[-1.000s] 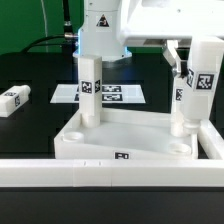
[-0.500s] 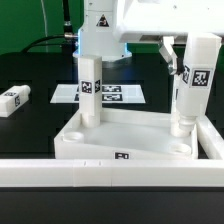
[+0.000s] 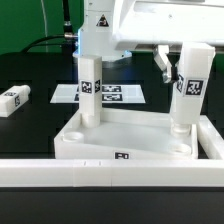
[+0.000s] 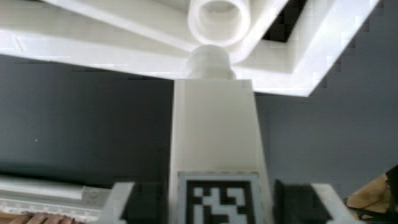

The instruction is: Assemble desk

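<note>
The white tabletop lies upside down with its rim facing up. One tagged leg stands upright in its far corner on the exterior view's left. My gripper is shut on a second leg, holding it nearly upright over the near corner on the exterior view's right. In the wrist view this leg runs from my gripper toward the round corner socket. Its narrow tip sits right at the socket's edge; whether it is inside I cannot tell. A third leg lies loose on the black table.
The marker board lies flat behind the tabletop. A long white bar spans the foreground in front of the tabletop. A black cable runs along the back on the exterior view's left.
The held leg has come down a little at about the same slight tilt, its top shifting toward the exterior view's left. The tabletop and the other legs have stayed put.
</note>
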`<control>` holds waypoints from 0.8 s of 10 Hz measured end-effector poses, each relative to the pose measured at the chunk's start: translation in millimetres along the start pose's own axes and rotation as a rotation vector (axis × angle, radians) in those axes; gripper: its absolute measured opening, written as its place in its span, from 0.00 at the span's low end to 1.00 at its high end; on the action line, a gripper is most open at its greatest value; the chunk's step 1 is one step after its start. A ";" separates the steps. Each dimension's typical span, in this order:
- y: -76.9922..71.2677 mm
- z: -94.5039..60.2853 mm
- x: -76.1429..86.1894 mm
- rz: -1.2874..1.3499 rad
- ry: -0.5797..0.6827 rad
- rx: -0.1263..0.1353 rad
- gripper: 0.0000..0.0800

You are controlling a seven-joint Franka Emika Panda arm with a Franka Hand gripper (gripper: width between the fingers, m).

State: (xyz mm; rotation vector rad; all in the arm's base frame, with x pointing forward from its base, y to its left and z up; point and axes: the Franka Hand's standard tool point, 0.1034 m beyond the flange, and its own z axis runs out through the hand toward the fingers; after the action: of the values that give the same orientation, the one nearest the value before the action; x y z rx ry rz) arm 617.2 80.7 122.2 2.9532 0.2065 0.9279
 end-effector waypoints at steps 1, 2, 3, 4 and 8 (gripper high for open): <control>-0.7 3.7 -4.2 -0.003 -0.006 -0.001 0.36; -1.2 6.2 -5.7 -0.004 -0.007 -0.002 0.36; -1.7 6.2 -2.9 -0.006 0.014 -0.005 0.36; -1.8 5.8 -1.3 -0.007 0.025 -0.007 0.36; -2.9 5.4 0.5 -0.008 0.033 -0.007 0.36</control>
State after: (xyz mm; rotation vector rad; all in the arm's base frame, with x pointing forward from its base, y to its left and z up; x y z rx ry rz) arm 620.3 83.7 117.9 2.9299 0.2154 0.9752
